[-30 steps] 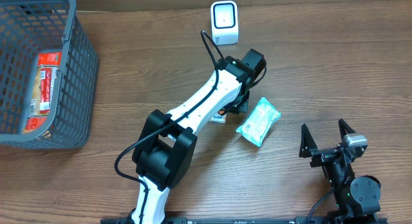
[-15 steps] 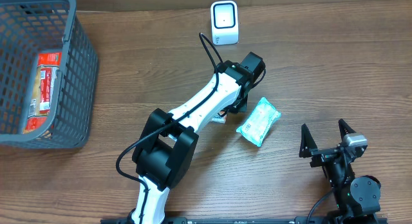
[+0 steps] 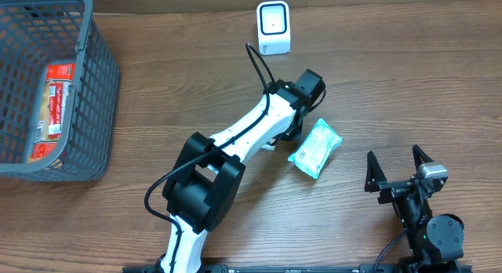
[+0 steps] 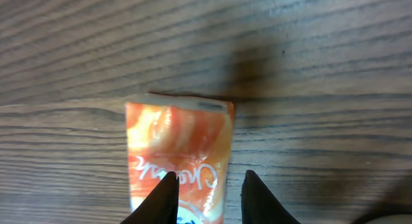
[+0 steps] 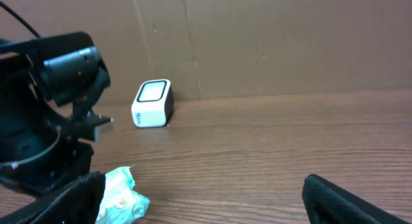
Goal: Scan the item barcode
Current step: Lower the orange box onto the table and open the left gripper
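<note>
Left arm (image 3: 243, 136), white links with black joints, reached from the near table edge diagonally up and to the right, its wrist bent downward. Left gripper (image 4: 209, 179) pointed down at the tabletop, its two dark fingers (image 4: 166, 198) standing narrowly apart; whether they clamped anything could not be told. Right arm (image 3: 427, 218) sat folded low at the near right edge. Right gripper (image 3: 393, 154) faced away from the base, jaws spread wide and holding nothing.

The left arm (image 3: 243, 136) has white links between bulky black joints. A thin black cable (image 3: 252, 57) loops out just behind the left gripper (image 4: 207, 180), whose fingers (image 4: 164, 198) are black, tapering blades. The right arm (image 3: 430, 226) is all black. The right gripper (image 3: 394, 157) has two pointed prongs, with a small grey block (image 3: 432, 171) just behind one.
</note>
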